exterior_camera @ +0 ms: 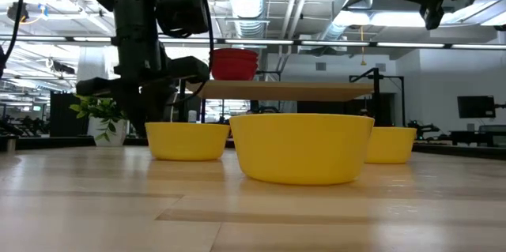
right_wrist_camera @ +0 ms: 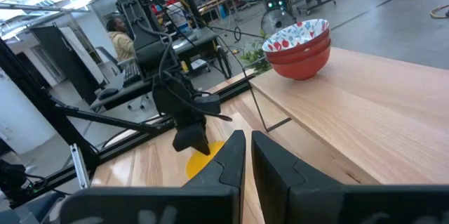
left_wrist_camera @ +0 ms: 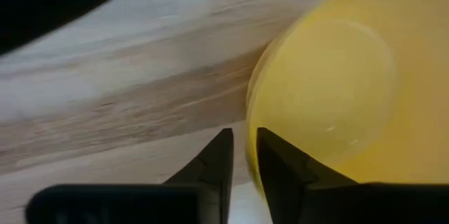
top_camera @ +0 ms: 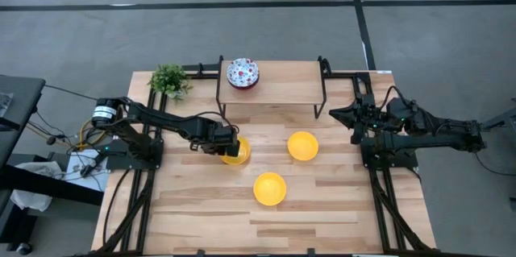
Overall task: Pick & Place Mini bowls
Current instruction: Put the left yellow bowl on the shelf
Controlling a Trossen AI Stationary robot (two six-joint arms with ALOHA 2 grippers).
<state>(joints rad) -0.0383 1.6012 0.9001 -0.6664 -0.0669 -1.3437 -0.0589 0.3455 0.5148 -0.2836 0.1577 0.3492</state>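
Left gripper (left_wrist_camera: 242, 157) at near rim of yellow bowl (top_camera: 236, 153): jaws nearly shut, pinching rim wall between fingers. Bowl sits on table (top_camera: 339, 201), just before raised shelf (top_camera: 282, 76). Right gripper (right_wrist_camera: 247, 155) closed, empty, parked at table's right edge.

Wooden table (top_camera: 339, 201): three yellow bowls (top_camera: 270, 188), plant (top_camera: 169, 80), shelf (top_camera: 282, 72)
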